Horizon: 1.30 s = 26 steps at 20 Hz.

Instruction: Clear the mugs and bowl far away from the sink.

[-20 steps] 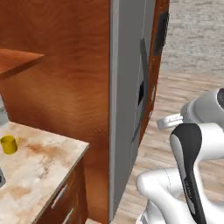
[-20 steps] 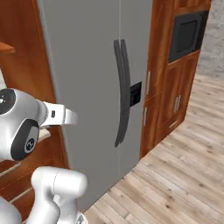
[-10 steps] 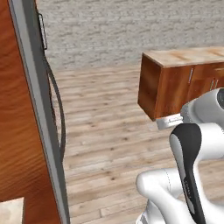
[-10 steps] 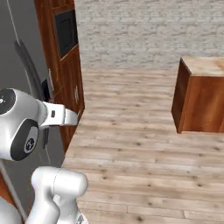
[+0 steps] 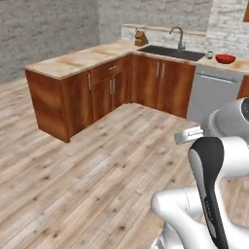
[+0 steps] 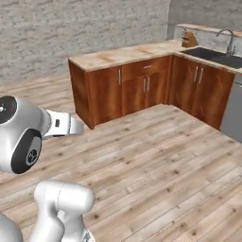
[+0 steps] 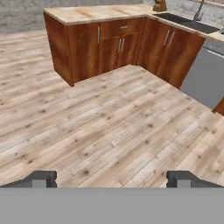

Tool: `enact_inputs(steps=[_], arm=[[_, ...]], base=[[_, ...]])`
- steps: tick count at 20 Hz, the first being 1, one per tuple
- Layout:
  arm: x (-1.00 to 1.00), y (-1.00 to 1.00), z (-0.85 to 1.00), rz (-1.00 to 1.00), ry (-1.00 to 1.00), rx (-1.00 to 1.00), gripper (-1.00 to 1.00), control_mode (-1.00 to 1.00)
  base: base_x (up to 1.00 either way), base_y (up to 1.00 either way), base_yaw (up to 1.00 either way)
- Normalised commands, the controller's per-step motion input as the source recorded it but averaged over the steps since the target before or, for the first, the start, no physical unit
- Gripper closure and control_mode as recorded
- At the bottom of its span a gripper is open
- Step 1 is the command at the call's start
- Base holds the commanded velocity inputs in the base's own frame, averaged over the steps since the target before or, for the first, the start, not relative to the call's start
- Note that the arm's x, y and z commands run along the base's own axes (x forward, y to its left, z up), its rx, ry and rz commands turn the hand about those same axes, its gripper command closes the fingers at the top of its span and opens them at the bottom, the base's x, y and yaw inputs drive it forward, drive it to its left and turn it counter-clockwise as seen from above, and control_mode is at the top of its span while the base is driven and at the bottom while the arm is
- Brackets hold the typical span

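Gripper (image 7: pixel 112 179) was held wide open, empty, over floor (image 7: pixel 109 127); bowl (image 5: pixel 225 59) was seen at three o'clock of sink (image 5: pixel 171 52).

Bowl (image 5: pixel 225 59) glossy red. Sink (image 5: pixel 172 52) matte black, tap (image 5: pixel 178 37) dark grey. Surface (image 5: pixel 78 59) pale beige, marbled. Cabinets (image 5: pixel 104 92) reddish-brown wood grain. Floor (image 5: pixel 87 175) light wood planks. Wall (image 5: pixel 44 29) grey brick. Dishwasher front (image 5: pixel 211 94) plain grey.
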Motion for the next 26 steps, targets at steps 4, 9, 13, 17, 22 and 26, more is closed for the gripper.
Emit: enact_inputs(steps=[4,9,13,17,22,26], arm=[[0.0,0.0,0.0,0.0,0.0,0.0,-1.0,1.0],[0.0,0.0,0.0,0.0,0.0,0.0,-1.0,1.0],[0.0,0.0,0.0,0.0,0.0,0.0,-1.0,1.0],[0.0,0.0,0.0,0.0,0.0,0.0,-1.0,1.0],[0.0,0.0,0.0,0.0,0.0,0.0,-1.0,1.0],[0.0,0.0,0.0,0.0,0.0,0.0,-1.0,1.0]], base=[[0.05,-0.02,-0.97],[0.83,-0.15,-0.56],[1.0,0.08,-0.32],[1.0,0.39,-0.33],[1.0,0.8,-0.33],[1.0,0.96,-0.33]])
